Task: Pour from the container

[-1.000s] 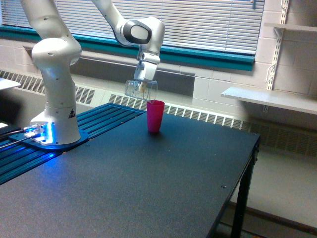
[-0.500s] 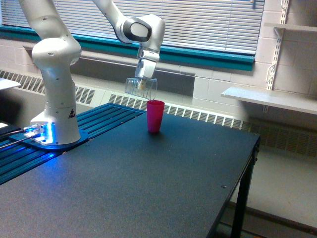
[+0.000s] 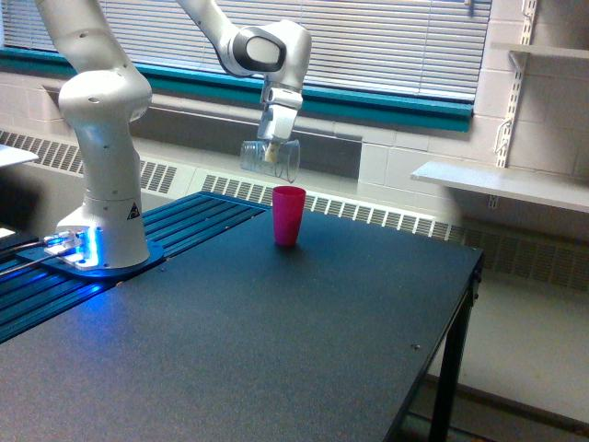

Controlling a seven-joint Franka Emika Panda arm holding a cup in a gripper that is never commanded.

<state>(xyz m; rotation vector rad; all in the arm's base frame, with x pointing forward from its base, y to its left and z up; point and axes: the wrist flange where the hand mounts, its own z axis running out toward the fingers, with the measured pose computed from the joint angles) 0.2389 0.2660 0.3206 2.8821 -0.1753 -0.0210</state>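
Black table [image 3: 276, 350] fills most of the view, with the white arm's base [image 3: 99, 198] bolted at its edge on the exterior view's left, well apart from the pink cup. Pink cup [image 3: 288, 215] stands upright on the table, further back. The gripper [image 3: 271, 147] hangs above the pink cup, closed around the clear container [image 3: 270, 158]. The container lies tipped on its side, mouth toward the pink cup's side, above the cup and slightly to the exterior view's left of it, not touching it. Contents too faint to tell.

Change: against a second ago the container has risen and shifted a little toward the exterior view's right, so the gap above the pink cup's rim has grown. No stream visible. Judgement: pour probably finished or nearly so, with the arm lifting away; could also be a reposition. Risk: late drips missing the cup.
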